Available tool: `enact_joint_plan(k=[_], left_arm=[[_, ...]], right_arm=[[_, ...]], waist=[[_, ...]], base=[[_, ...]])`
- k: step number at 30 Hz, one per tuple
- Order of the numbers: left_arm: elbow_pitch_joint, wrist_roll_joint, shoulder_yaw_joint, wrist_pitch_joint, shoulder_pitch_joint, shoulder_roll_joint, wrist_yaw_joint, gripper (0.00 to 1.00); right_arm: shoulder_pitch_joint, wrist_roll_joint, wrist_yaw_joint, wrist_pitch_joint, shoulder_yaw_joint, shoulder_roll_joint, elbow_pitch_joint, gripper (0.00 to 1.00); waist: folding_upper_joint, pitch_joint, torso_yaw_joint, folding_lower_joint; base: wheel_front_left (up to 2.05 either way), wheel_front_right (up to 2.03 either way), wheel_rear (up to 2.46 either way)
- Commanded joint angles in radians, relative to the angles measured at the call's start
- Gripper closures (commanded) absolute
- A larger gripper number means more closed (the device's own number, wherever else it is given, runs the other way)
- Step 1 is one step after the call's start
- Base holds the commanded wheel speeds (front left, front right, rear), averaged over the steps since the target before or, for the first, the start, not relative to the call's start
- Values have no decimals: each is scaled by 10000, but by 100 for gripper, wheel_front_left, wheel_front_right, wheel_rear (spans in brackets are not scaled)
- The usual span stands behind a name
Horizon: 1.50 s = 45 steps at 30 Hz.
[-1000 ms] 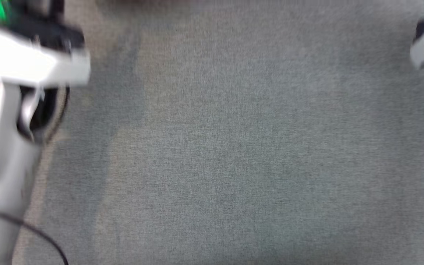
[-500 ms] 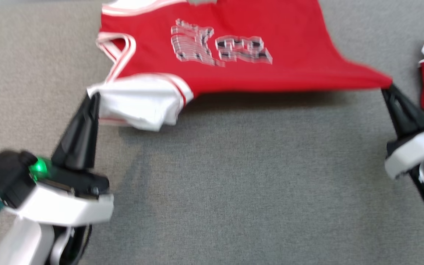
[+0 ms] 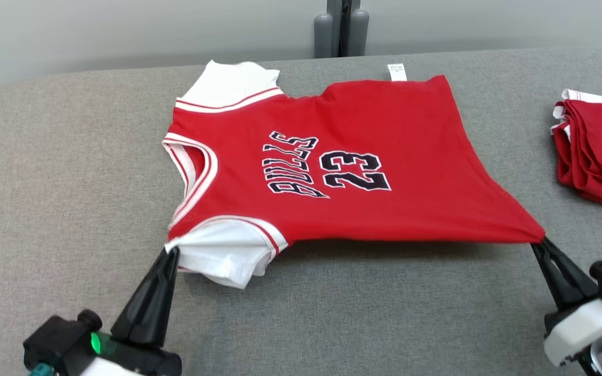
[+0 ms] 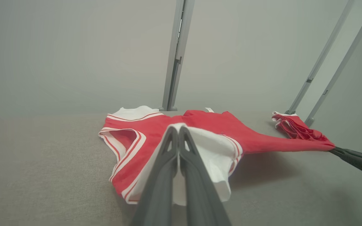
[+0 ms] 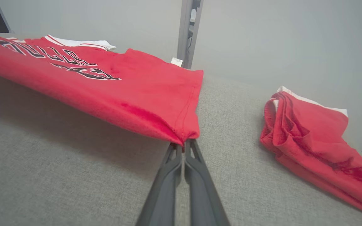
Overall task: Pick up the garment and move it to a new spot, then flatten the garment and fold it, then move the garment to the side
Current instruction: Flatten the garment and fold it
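Note:
The garment (image 3: 353, 172) is a red jersey with white sleeves and black "BULLS 23" lettering, spread over the grey table (image 3: 71, 172). Its near edge is lifted and stretched between my two grippers, and the far edge rests on the table. My left gripper (image 3: 171, 251) is shut on the near white sleeve (image 4: 212, 150). My right gripper (image 3: 537, 243) is shut on the near red hem corner (image 5: 184, 136). The left wrist view has my left gripper (image 4: 178, 128) pinching the sleeve, with the garment (image 4: 247, 135) behind. In the right wrist view my right gripper (image 5: 183, 142) holds the garment (image 5: 112, 84).
A second red garment lies folded in a pile (image 3: 601, 151) at the table's right edge, also in the right wrist view as a pile (image 5: 313, 135). A grey post (image 3: 340, 26) rises behind the table against a pale wall. Bare grey table surface lies in front of the jersey.
The head camera has tilted up, from bare table to the whole jersey. Both grippers keep their hold on the jersey's near edge.

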Motion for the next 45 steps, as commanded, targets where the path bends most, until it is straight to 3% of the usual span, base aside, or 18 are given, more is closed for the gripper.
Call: enact_joint_plan(k=[1, 9, 17, 18, 19, 29, 36, 41, 42, 43, 45], left_arm=[[-156, -10, 9, 56, 255, 51, 123, 100], [-989, -193, -281, 534, 1216, 243, 382, 100], [-249, 96, -578, 1240, -376, 111, 172, 100], [238, 166, -686, 1309, -935, -12, -1, 100], [3582, 648, -892, 791, -3647, -600, -772, 100], [6559, 1317, -1191, 357, -6129, -967, -1319, 100], [8629, 1477, -1472, 539, -7327, -1342, -1605, 100], [9896, 1517, -1609, 774, -7900, -1634, -1545, 100], [10105, 1520, -1636, 818, -7966, -1689, -1515, 100], [10263, 1518, -1673, 835, -8006, -1739, -1560, 100], [10594, 1432, -1705, 909, -8076, -1820, -1664, 100]], right_arm=[[322, -64, 1, 1, -131, -38, -135, 100], [1533, -68, 1, 1, -279, -244, -840, 100], [338, 127, 1, 464, 430, -133, 126, 100], [-190, 206, 1, 513, 648, 53, 570, 100], [-2728, 902, 1, 205, 1741, 904, 3152, 100], [-4769, 1165, 1, -30, 2378, 1529, 5044, 100], [-5698, 746, 1, -25, 2528, 1783, 5535, 100], [-5994, 673, 1, -22, 2707, 1919, 5841, 100], [-6035, 683, 1, -21, 2729, 1937, 5888, 98], [-6034, 704, 1, -21, 2763, 1951, 5941, 79], [-5970, 775, 1, -18, 2814, 1954, 6002, 66]], waist=[[0, -60, 1, 0], [0, -237, -52, 0], [0, -300, -137, 0], [0, -269, -165, 0], [0, 155, -306, 0], [0, 992, -369, 0], [0, 1497, -445, 0], [0, 1605, -478, 0], [0, 1605, -481, 0], [0, 1593, -477, 0], [0, 1549, -466, 0]], base=[[0, 0, 0], [0, 0, 0], [0, 0, 0], [0, 0, 0], [0, 0, 0], [0, 0, 0], [0, 0, 0], [0, 0, 0], [0, 0, 0], [0, 0, 0], [0, 0, 0]])
